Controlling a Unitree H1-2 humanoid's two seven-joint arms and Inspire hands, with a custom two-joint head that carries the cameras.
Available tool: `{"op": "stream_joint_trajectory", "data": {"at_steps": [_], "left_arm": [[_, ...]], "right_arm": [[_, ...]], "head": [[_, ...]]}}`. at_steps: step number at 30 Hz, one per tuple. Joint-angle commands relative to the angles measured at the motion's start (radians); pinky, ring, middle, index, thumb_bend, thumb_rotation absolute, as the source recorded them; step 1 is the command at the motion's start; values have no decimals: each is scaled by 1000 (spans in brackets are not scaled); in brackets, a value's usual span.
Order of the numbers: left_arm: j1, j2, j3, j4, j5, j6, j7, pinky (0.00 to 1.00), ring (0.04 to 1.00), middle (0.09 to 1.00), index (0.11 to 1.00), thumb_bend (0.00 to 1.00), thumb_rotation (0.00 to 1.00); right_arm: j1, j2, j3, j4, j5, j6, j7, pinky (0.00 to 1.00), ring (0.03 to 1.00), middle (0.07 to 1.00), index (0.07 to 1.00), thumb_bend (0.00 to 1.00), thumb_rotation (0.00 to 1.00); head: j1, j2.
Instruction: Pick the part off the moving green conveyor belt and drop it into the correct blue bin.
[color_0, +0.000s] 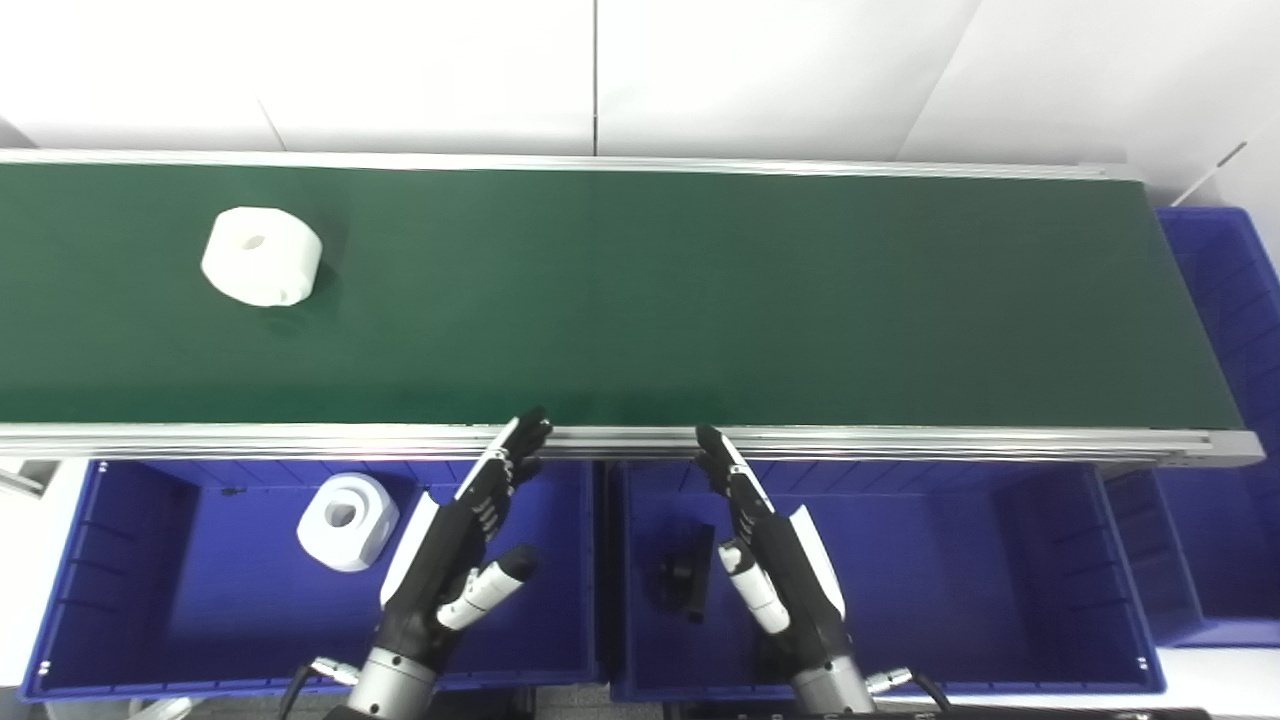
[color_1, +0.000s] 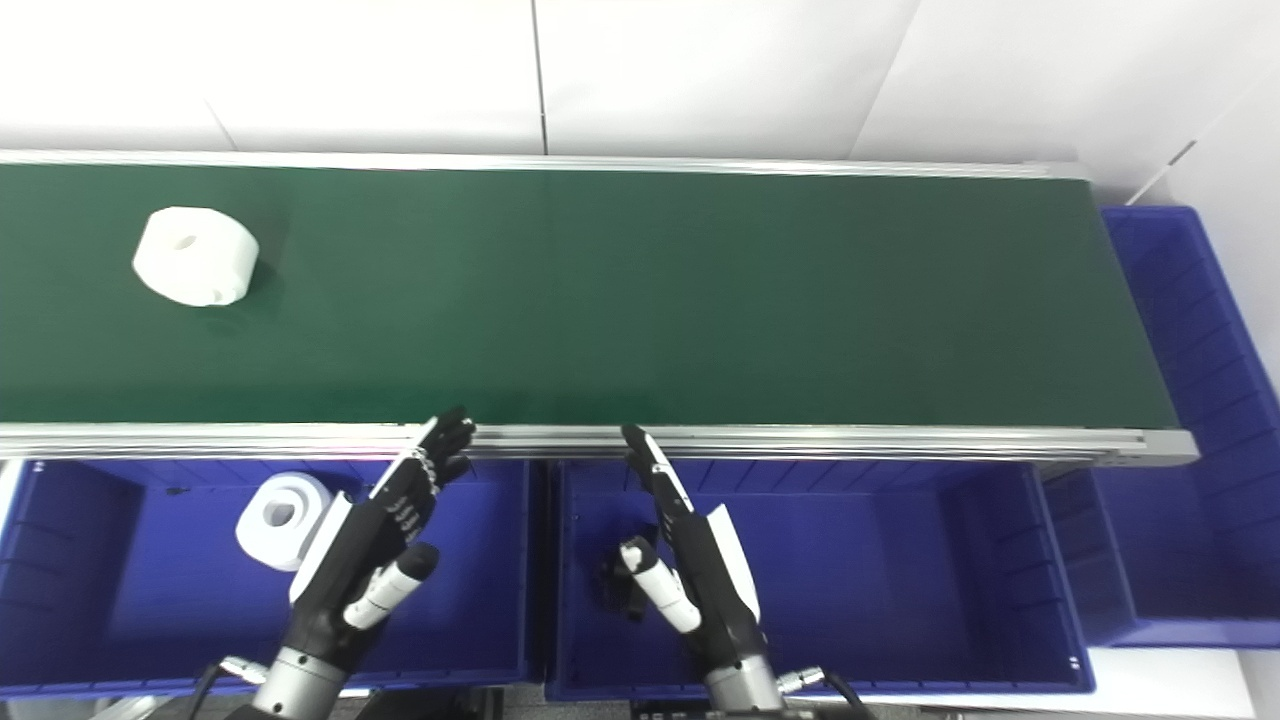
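**A:** What fills the scene?

**B:** A long green conveyor belt (color_0: 640, 300) runs left to right across the middle, edged by silver rails, with a white wall behind it. Below its near rail sit two blue bins side by side: a left bin (color_0: 130, 600) and a right bin (color_0: 1000, 600). A third blue bin (color_0: 1225, 400) stands at the belt's right end.

**A:** Where is the part?

**B:** A white part (color_0: 262, 255), a chunky rounded block with a hole through its top, lies on the belt toward the far left, nearer the far rail than the near one. Nothing touches it, and it is well apart from both hands.

**A:** Is anything in the bins?

**B:** Yes. A second white piece (color_0: 348, 520) of the same shape rests in the left bin, toward its back. A small black piece (color_0: 685, 575) lies in the right bin near its left wall; its shape is too dark to make out.

**A:** And the hands?

**B:** Both rise from the bottom edge. The left hand (color_0: 455, 555) hangs over the left bin, fingers straight and spread from the thumb, fingertips reaching the near rail. The right hand (color_0: 775, 560) hangs over the right bin, just beside the black piece, in the same pose, fingertips close to the rail. Both are empty, palms turned toward each other.
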Motion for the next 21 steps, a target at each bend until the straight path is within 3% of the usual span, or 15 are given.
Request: {"op": "stream_joint_trajectory", "data": {"at_steps": [1, 8, 13, 21], "left_arm": [[-8, -11, -1, -5, 5, -58, 13, 940, 946, 930, 925, 768, 755], [-21, -14, -10, 25, 18, -61, 18, 942, 959, 936, 921, 794, 730], [-36, -28, -11, 69, 31, -96, 29, 910, 945, 919, 899, 787, 693], [-48, -31, -24, 84, 32, -78, 25, 932, 954, 912, 887, 801, 662]], "right_arm": [[-4, 3, -2, -3, 10, -74, 7, 1000, 968, 974, 973, 912, 1000], [-16, -6, -10, 27, 16, -99, 13, 1000, 967, 974, 975, 914, 1000], [-29, -16, -20, 53, 29, -121, 15, 1000, 971, 980, 981, 916, 1000], [-44, -28, -33, 90, 29, -165, 11, 980, 966, 978, 993, 904, 1000]], "head": [[3, -7], [26, -42], [83, -69], [122, -90]]}}
